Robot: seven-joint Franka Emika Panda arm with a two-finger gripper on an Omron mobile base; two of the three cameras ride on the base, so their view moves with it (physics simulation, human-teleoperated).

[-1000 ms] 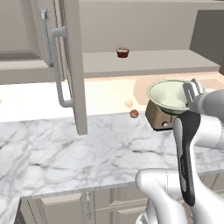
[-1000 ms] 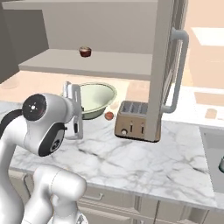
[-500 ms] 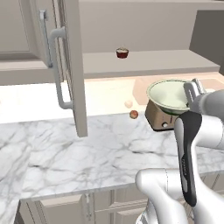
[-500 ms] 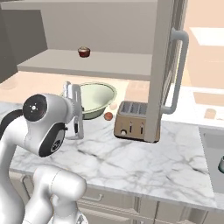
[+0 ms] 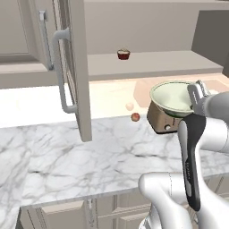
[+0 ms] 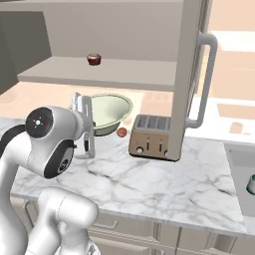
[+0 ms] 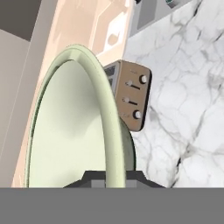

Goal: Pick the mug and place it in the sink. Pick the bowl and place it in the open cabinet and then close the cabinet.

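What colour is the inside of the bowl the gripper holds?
Pale green-white, plain inside; the bowl shows best in the hand view.

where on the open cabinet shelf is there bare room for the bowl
The cabinet shelf is bare either side of the small dark-red cup, widest toward the open door. The claw holds the bowl above the counter, close to the toaster.

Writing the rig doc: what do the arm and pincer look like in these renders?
Glossy white rounded arm links with dark joints. A round black cap with a small red mark sits on one joint. A long black strip runs down one link. The pincer is pale grey-white with slim fingers. No cables visible.
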